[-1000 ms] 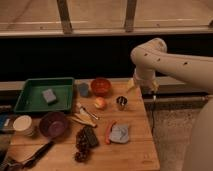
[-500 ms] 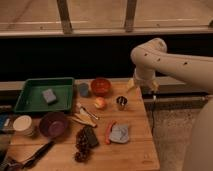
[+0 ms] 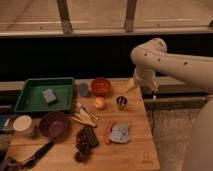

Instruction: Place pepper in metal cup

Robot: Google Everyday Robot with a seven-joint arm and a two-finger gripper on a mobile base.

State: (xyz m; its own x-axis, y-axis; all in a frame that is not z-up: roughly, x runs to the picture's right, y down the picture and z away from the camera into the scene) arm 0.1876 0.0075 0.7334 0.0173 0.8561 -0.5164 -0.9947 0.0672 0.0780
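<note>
The pepper (image 3: 108, 133), slim, curved and red-orange, lies on the wooden table (image 3: 135, 152) against the left edge of a grey-blue cloth (image 3: 121, 133). The metal cup (image 3: 121, 102) stands upright, small and shiny, behind the pepper and right of the apple (image 3: 100, 103). My gripper (image 3: 153, 93) hangs from the white arm above the table's right edge. It is to the right of the metal cup and well apart from the pepper.
A green tray (image 3: 30, 102) with a grey sponge (image 3: 49, 96) sits at the back left. An orange-red bowl (image 3: 101, 86), a purple bowl (image 3: 54, 123), a dark grape bunch (image 3: 81, 143), utensils (image 3: 84, 116) and a white container (image 3: 23, 125) share the table. A dark wall runs behind.
</note>
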